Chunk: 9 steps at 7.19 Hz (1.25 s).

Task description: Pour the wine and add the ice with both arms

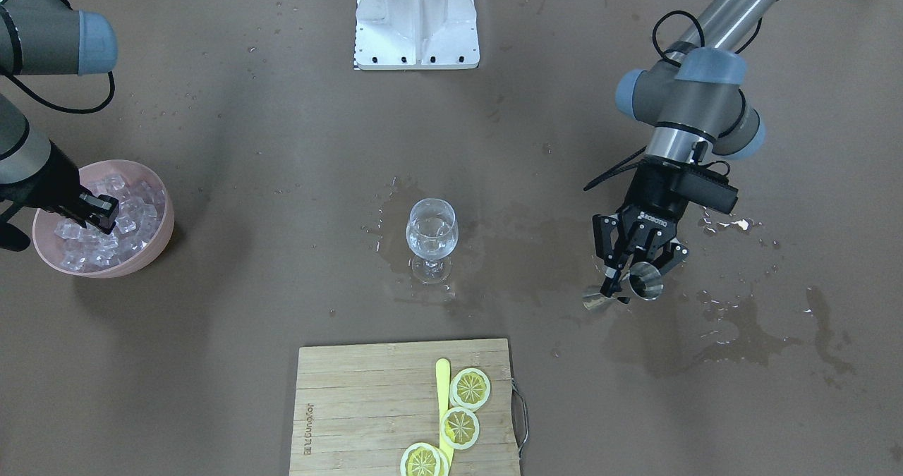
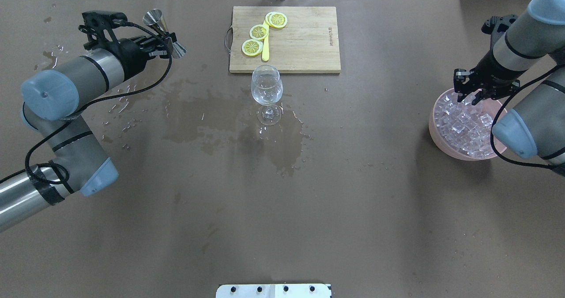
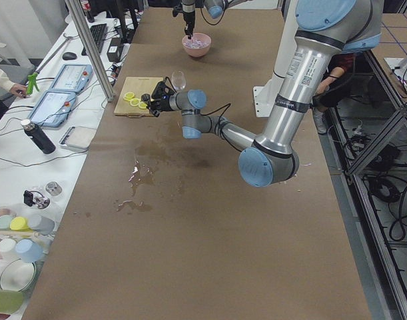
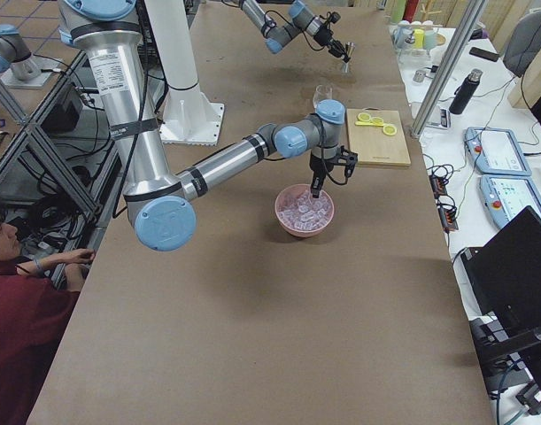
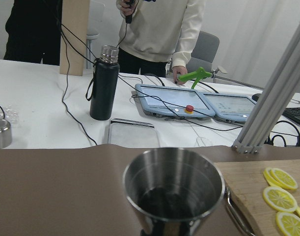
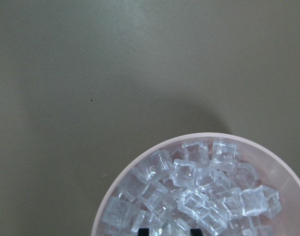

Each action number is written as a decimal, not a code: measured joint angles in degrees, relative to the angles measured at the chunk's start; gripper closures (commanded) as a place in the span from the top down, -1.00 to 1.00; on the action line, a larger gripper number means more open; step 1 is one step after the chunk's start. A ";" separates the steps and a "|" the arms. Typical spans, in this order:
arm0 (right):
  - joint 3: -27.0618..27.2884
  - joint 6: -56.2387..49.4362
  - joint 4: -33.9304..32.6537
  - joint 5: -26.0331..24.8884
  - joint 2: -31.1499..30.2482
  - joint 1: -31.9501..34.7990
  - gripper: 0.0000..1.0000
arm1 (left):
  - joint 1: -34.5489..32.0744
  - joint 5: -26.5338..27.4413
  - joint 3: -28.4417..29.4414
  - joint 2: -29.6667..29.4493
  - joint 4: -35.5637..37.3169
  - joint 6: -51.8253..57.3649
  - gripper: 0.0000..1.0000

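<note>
A clear stemmed wine glass (image 1: 432,236) stands mid-table (image 2: 266,86) with a small amount of clear wine (image 1: 432,247) in its bowl. My left gripper (image 1: 624,282) is shut on a steel double-cone jigger (image 1: 647,282), held tilted above the table well to the side of the glass; the left wrist view shows the jigger's cup (image 5: 173,189) from close up. My right gripper (image 2: 468,98) is closed on ice, its fingertips (image 6: 146,231) down among the ice cubes (image 6: 199,187) heaped in a pink bowl (image 1: 168,215).
A wooden cutting board (image 2: 304,42) with four lemon slices (image 2: 258,32) and a yellow stick lies beyond the glass. Wet spills (image 2: 212,117) spread around the glass and under my left arm. A white mounting block (image 1: 416,21) sits at the robot's edge.
</note>
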 measured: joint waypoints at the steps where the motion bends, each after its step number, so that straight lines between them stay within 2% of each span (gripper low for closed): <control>1: -0.05 -0.05 -0.10 -0.01 0.64 0.42 -0.61 | 0.69 0.19 -2.21 0.06 1.94 0.04 -1.00; 3: -0.33 0.00 -0.22 -0.07 2.09 1.05 -0.61 | 1.55 0.73 -4.46 0.31 4.48 1.97 -1.00; 6: -0.75 0.04 -0.26 -0.18 2.77 1.28 -0.61 | 3.64 2.71 -9.76 -0.37 13.40 10.19 -1.00; 9: -0.82 -0.13 -0.33 -0.16 3.10 1.77 -0.60 | 10.92 10.94 -11.51 -3.29 19.62 17.65 -1.00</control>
